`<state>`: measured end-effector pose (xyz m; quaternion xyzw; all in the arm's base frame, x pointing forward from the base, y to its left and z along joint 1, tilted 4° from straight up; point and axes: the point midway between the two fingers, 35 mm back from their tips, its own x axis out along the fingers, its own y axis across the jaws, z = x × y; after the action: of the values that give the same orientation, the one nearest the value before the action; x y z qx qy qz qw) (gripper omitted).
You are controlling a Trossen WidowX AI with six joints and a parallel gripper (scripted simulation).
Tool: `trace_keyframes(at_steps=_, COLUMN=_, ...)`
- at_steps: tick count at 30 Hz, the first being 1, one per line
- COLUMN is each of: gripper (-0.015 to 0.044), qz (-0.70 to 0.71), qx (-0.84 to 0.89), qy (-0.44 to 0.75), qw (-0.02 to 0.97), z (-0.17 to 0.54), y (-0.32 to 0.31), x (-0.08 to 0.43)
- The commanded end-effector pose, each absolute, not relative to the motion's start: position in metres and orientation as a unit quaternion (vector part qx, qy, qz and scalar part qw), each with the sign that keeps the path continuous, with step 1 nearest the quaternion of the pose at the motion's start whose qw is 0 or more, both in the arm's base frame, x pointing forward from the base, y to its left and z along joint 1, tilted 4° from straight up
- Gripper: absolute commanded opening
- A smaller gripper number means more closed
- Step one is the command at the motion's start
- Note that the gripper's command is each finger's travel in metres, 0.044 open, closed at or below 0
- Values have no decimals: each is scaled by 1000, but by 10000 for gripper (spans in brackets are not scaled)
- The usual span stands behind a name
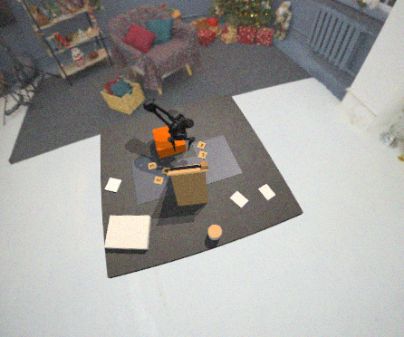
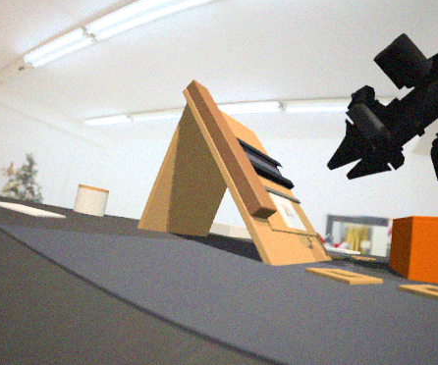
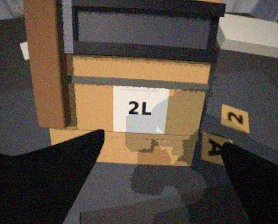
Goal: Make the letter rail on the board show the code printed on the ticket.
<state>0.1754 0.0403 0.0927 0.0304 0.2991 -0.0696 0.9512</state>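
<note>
The ticket (image 3: 140,109) on the sloped wooden board (image 3: 95,107) (image 1: 189,189) (image 2: 265,249) reads "2L". Above it the dark rail (image 3: 142,50) (image 2: 266,171) shows no tile; a brown block (image 3: 46,65) (image 2: 231,151) stands at its left end in the wrist view. My gripper (image 3: 162,141) (image 1: 183,147) (image 2: 340,172) is open and empty, in front of the board and above the counter. Right of the board in the wrist view lie a "2" tile (image 3: 235,118) (image 1: 158,180) and, partly behind a finger, an "A" tile (image 3: 207,143). Two tiles (image 1: 201,145) (image 1: 202,155) lie on the other side, letters unclear.
Another tile (image 1: 152,166) lies near the "2" tile. An orange block (image 1: 168,143) (image 2: 432,249) stands by the arm. Behind the board are a round cup (image 1: 215,231) (image 2: 91,201) and a white slab (image 1: 128,232). White cards (image 1: 239,198) (image 1: 266,191) (image 1: 113,185) lie on the counter.
</note>
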Motion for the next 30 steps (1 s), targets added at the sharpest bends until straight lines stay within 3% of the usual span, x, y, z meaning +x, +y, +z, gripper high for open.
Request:
trace_keyframes(at_steps=1, gripper=440, qz=-26, qx=-51, qy=339, qw=939, z=110, y=42, x=181)
trace_keyframes(at_steps=12, gripper=440, qz=215, qx=-331, qy=350, qw=849, z=187, y=43, x=204)
trace_keyframes(at_steps=30, gripper=440, qz=335, qx=-500, qy=218, qw=768, z=253, y=32, x=222)
